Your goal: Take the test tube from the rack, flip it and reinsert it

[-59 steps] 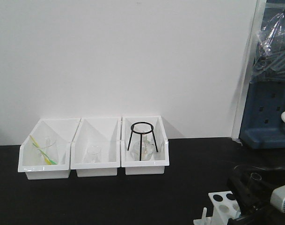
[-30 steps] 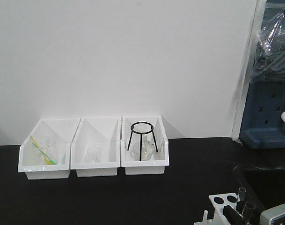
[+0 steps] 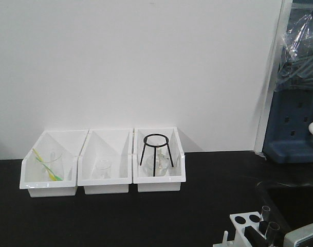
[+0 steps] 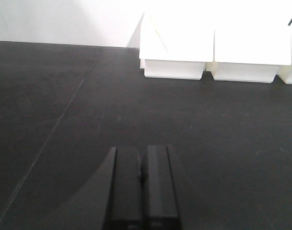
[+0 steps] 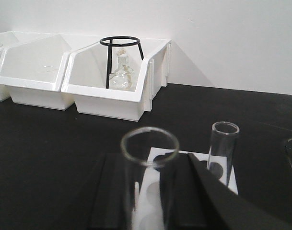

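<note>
The white rack stands at the table's near right corner, and its holed top plate shows in the right wrist view. A clear test tube stands upright with its open rim up, between the black fingers of my right gripper. The fingers close against its sides over the rack. The front view shows this test tube low in the rack. A second tube stands free in a farther hole. My left gripper is shut on nothing above bare black table.
Three white open-fronted bins line the back wall. The right one holds a black tripod ring stand and a flask, the others small glassware. A blue unit stands at the far right. The right gripper's grey housing sits beside the rack.
The right gripper came down from above the rack, lowering the tube into it. Over the last half second it sank only slightly. The left gripper's earlier state is not shown.
</note>
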You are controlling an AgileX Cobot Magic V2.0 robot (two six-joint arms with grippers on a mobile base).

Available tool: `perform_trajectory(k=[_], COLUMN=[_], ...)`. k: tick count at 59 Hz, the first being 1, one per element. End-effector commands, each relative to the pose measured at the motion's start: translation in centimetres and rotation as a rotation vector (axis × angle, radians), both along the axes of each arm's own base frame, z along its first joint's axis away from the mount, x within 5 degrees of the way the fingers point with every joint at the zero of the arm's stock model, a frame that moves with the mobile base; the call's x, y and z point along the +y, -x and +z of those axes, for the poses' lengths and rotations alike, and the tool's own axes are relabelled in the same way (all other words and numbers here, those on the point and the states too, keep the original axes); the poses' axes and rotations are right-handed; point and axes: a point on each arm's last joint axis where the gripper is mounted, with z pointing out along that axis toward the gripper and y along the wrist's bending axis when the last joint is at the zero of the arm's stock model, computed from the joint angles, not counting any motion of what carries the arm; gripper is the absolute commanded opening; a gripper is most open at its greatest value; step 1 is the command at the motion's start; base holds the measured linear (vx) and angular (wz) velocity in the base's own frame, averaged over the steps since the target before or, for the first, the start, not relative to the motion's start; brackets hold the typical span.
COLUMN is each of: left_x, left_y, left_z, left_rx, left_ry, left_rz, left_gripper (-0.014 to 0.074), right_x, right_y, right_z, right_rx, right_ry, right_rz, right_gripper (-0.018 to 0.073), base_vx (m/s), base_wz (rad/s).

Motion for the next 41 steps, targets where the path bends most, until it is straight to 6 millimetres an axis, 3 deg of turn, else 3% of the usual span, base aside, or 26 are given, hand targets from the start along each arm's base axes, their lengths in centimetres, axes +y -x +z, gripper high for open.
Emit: perform_trajectory(k=[1, 11, 28, 41], left_x=[-0.1, -0.1, -0.1, -0.1], left_y=[-0.1, -0.1, -0.1, -0.1], left_z=[0.7, 0.7, 0.7, 0.7], left_rx=[-0.088, -0.088, -0.088, -0.088], left_ry=[-0.006, -0.006, -0.006, -0.006], left_rz=[-0.011, -0.011, -0.011, -0.011], left_gripper=[-0.0006, -0.0006, -0.0006, -0.0006], right_x=[0.1, 0.1, 0.1, 0.0], right_y=[-0.3, -0.3, -0.2, 0.4], right_z=[1.8, 1.8, 2.1, 4.8], right_rx=[-0.138, -0.144, -0.159, -0.259], right_ry=[-0.032, -0.034, -0.045, -0.049], right_rz=[0.007, 0.010, 0.011, 0.007], right_gripper=[0.0041, 0.0162, 0.0475, 0.0525], base_vx=[0.00, 0.00, 0.00, 0.00], base_wz=[0.00, 0.00, 0.00, 0.00])
